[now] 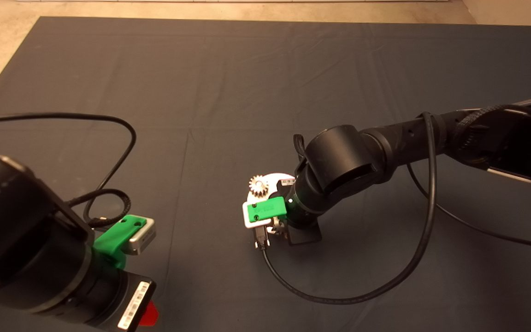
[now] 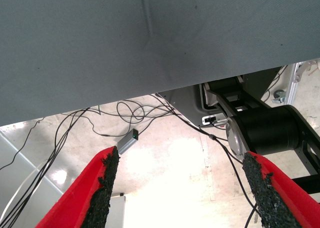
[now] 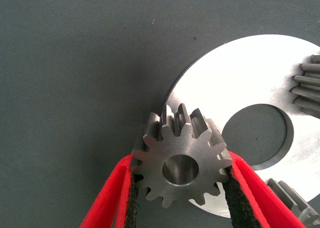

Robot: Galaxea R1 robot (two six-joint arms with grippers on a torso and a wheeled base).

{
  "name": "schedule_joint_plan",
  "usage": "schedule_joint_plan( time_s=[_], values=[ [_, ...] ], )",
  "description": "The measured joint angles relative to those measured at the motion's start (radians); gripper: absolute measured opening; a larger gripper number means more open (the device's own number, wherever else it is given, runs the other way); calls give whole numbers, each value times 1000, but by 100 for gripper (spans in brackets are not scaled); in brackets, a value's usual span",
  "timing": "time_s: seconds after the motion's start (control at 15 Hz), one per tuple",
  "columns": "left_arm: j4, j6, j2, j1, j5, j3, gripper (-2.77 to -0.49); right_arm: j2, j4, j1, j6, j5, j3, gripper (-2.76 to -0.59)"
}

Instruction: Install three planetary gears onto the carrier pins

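Observation:
My right gripper is shut on one planetary gear, a small silvery toothed wheel with a centre hole. It holds this gear flat over the near rim of the white disc. Two more gears sit on the disc on either side of its central hole. The carrier pins are hidden. From above, the right arm covers most of the disc, and one gear shows at its left rim. My left gripper stands open and empty at the mat's lower left.
A black cable loops from the right wrist across the mat in front of the disc. Another cable curls near the left arm. The left wrist view shows the mat's edge, floor cables and the robot's base.

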Motion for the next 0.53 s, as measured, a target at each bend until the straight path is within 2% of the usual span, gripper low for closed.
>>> schedule_joint_plan(
  time_s=[0.33,0.53],
  values=[
    [0,0,0,0,0,0,-151,0,-4,0,-16,0,0,-232],
    [0,0,0,0,0,0,-151,0,-23,0,-27,0,0,-232]
  ],
)
